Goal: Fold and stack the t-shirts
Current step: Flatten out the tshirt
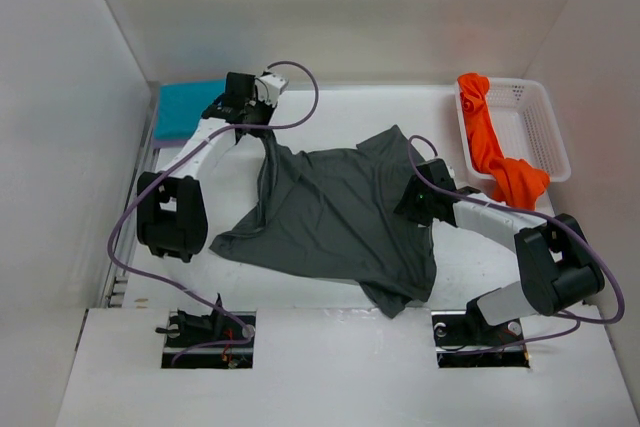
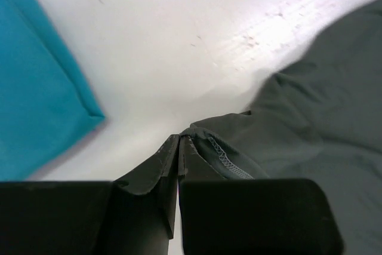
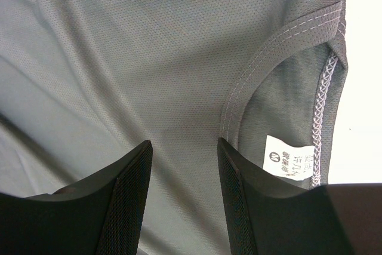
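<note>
The dark grey t-shirt (image 1: 335, 217) lies spread and creased in the middle of the table. My left gripper (image 1: 252, 133) is shut on its far left corner; in the left wrist view the fingertips (image 2: 179, 143) pinch the stitched hem (image 2: 227, 159). My right gripper (image 1: 412, 207) hovers open over the shirt's right side. In the right wrist view its open jaws (image 3: 185, 147) sit over the cloth beside the collar and its white size label (image 3: 289, 160). The teal t-shirt (image 1: 185, 107) lies folded at the back left, also in the left wrist view (image 2: 36, 88). The orange t-shirt (image 1: 487, 142) hangs over the basket. The lavender shirt is mostly hidden.
The white mesh basket (image 1: 545, 117) stands at the back right with the orange shirt draped over its near wall. White walls close in the left, back and right. Purple cables loop off both arms. The arm bases sit at the table's near edge.
</note>
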Tool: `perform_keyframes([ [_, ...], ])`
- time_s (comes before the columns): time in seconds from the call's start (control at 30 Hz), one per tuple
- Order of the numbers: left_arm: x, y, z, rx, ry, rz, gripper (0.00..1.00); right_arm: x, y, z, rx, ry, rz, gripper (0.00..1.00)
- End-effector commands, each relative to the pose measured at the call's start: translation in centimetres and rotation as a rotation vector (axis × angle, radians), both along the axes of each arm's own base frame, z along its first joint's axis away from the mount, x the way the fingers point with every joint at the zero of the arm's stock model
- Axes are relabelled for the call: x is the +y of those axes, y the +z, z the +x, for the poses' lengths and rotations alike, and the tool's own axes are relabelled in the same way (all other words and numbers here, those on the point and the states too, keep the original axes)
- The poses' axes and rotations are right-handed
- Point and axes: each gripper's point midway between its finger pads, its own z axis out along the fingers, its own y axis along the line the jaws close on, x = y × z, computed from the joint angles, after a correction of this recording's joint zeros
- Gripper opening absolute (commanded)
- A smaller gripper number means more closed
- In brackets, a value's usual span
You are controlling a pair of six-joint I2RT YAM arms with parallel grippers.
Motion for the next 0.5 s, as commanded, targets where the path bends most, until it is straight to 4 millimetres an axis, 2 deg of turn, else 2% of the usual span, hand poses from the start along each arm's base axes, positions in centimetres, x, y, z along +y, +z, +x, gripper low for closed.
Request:
perform_keyframes([
  [0.0, 1.8, 2.9, 3.8, -0.200, 0.024, 0.095, 0.00, -0.2, 0.2, 0.6, -0.019, -0.010, -0.017, 0.52],
  [0.3, 6.9, 2.4, 8.6, -0.336, 0.117, 0.191, 0.08, -0.7, 0.3, 0.4, -0.019, -0.019, -0.040, 0.52],
  [0.43, 7.9, -0.1, 10.4, -0.305, 0.123, 0.222, 0.24, -0.5, 0.4, 0.5, -0.019, -0.015, -0.040, 0.52],
  [0.47, 8.4, -0.7, 10.8, -0.296, 0.133, 0.233, 0.32, -0.4, 0.5, 0.6, -0.021, -0.015, -0.039, 0.52],
])
